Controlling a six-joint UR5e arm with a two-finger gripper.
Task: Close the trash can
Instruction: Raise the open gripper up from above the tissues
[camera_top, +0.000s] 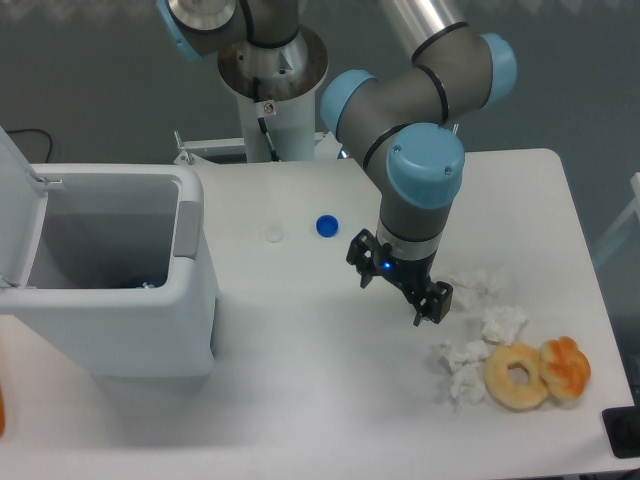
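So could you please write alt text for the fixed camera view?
A white trash can sits open at the table's left, lid raised. The robot's gripper hovers empty near crumpled tissues, two doughnuts and a blue cap.

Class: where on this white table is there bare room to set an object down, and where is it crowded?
Free: the front strip between the large white plastic trash can and the crumpled white tissues; also the far right corner behind the two-finger gripper. Crowded: front right, around the tan ring donut and orange pastry. A small blue bottle cap sits mid-table.
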